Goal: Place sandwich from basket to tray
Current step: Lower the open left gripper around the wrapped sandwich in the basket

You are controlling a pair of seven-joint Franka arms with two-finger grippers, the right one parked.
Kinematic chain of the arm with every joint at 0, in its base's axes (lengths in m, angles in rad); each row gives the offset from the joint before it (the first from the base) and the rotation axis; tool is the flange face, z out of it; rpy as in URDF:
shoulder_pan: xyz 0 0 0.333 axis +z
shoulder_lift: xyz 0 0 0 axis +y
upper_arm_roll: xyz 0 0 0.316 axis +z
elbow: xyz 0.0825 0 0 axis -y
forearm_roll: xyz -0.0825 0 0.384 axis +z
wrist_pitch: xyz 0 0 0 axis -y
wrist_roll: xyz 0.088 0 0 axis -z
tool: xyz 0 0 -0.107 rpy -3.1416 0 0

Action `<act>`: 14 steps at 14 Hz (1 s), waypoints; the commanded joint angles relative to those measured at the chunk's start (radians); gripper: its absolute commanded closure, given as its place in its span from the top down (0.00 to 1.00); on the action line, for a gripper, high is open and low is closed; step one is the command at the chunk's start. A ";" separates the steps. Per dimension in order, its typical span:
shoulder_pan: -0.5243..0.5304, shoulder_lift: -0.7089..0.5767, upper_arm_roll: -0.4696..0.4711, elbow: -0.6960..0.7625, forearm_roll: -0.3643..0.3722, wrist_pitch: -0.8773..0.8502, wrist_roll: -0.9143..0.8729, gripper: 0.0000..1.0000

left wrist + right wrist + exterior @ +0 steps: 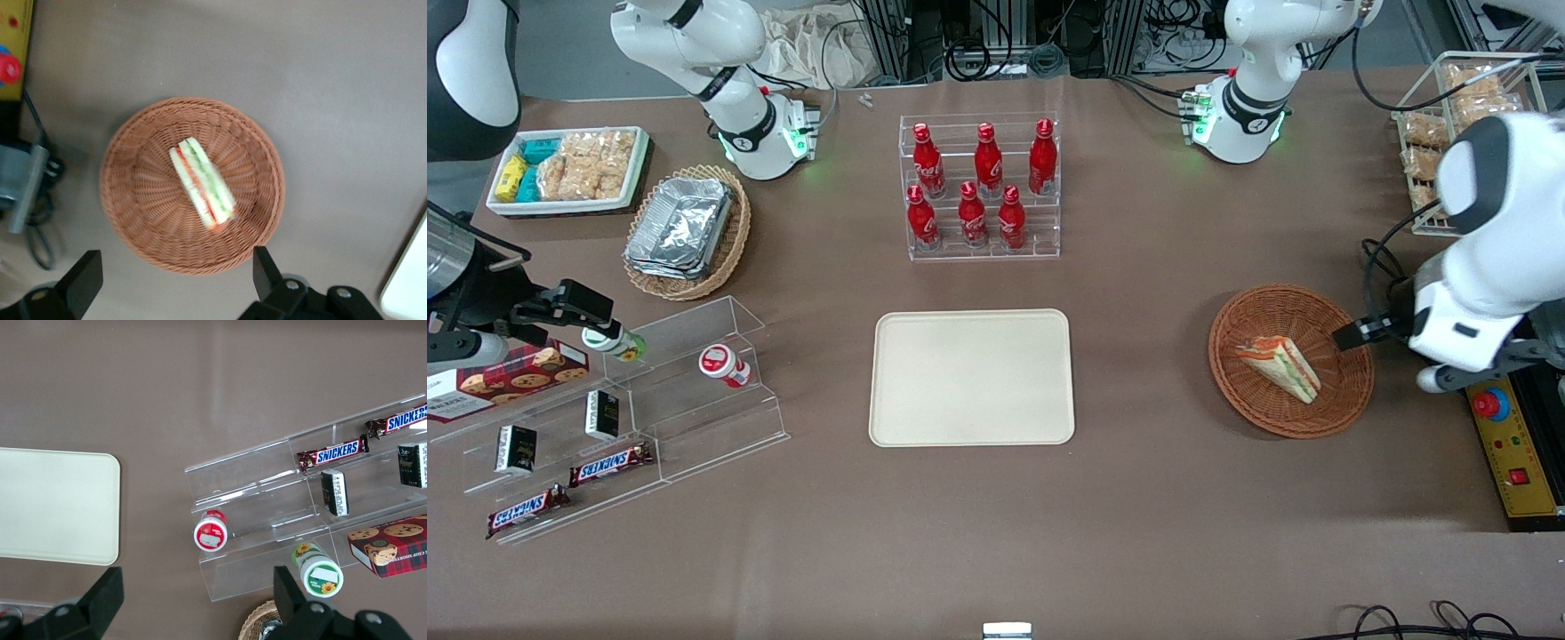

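Woven wicker is where your sandwich (1280, 365) lies, in the middle of the round basket (1343, 398), so nothing has been lifted and the beige tray (971, 377) is bare. Your gripper (175, 283) hangs spread wide above the basket's edge, grasping nothing. You have the descent, the grasp, the carry toward the tray and the release all left to do.
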 commanded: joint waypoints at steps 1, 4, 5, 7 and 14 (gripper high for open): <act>-0.003 -0.025 -0.005 -0.103 -0.014 0.096 -0.152 1.00; -0.003 0.003 -0.005 -0.189 -0.012 0.190 -0.288 1.00; -0.003 0.012 -0.005 -0.218 -0.011 0.230 -0.322 1.00; 0.000 0.038 -0.004 -0.260 -0.011 0.291 -0.367 1.00; 0.010 0.116 -0.001 -0.353 -0.008 0.475 -0.444 1.00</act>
